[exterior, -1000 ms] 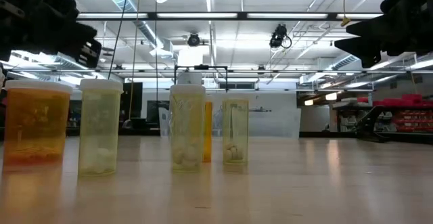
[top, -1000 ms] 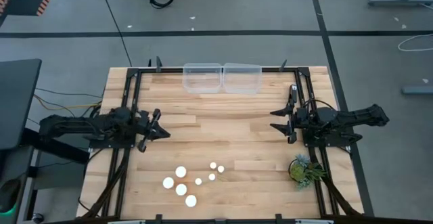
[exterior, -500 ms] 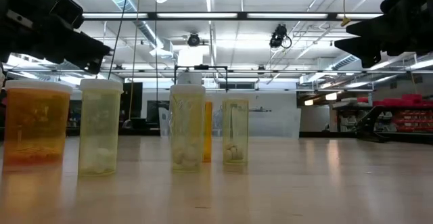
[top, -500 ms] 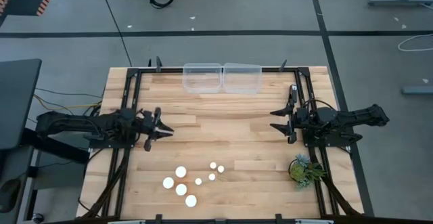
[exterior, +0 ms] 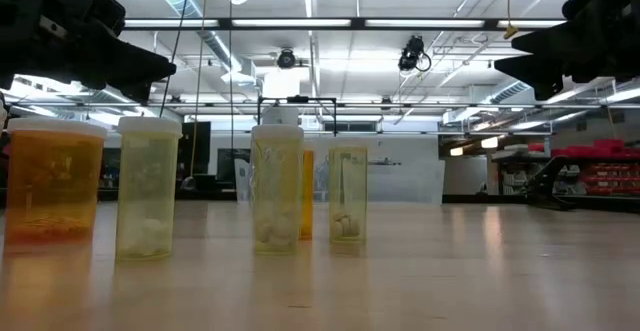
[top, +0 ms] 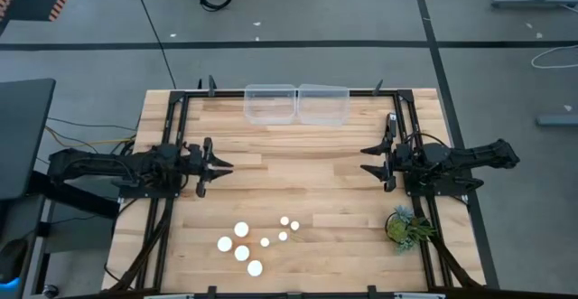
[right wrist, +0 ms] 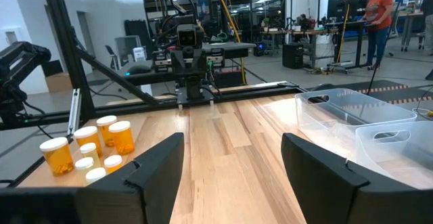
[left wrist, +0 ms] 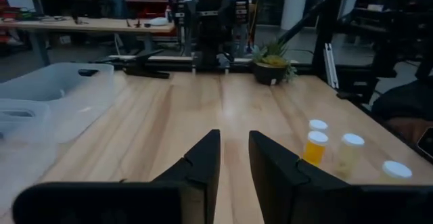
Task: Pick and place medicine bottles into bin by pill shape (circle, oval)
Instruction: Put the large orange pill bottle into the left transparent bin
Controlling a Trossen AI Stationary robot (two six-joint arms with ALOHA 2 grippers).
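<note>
Several amber pill bottles with white caps [top: 257, 243] stand upright in a cluster near the table's near edge, left of its middle. They also show in the low view [exterior: 277, 186], the left wrist view [left wrist: 314, 146] and the right wrist view [right wrist: 88, 149]. My left gripper [top: 226, 165] hovers over the table's left part, on the far side of the cluster and above it. It points toward the right edge, empty, with only a narrow gap between its fingers [left wrist: 235, 139]. My right gripper [top: 363, 159] waits over the right part, wide open [right wrist: 232, 143] and empty.
Two clear plastic bins [top: 270, 103] [top: 323, 103] stand side by side at the middle of the far edge. A small green plant [top: 406, 225] sits near the right arm's base. Bare wood [top: 298, 172] lies between the two grippers.
My left gripper has swung from pointing slantwise toward the near right to pointing straight at the table's right edge, and it has moved a little toward the far edge. The bottles and my right arm have kept still.
</note>
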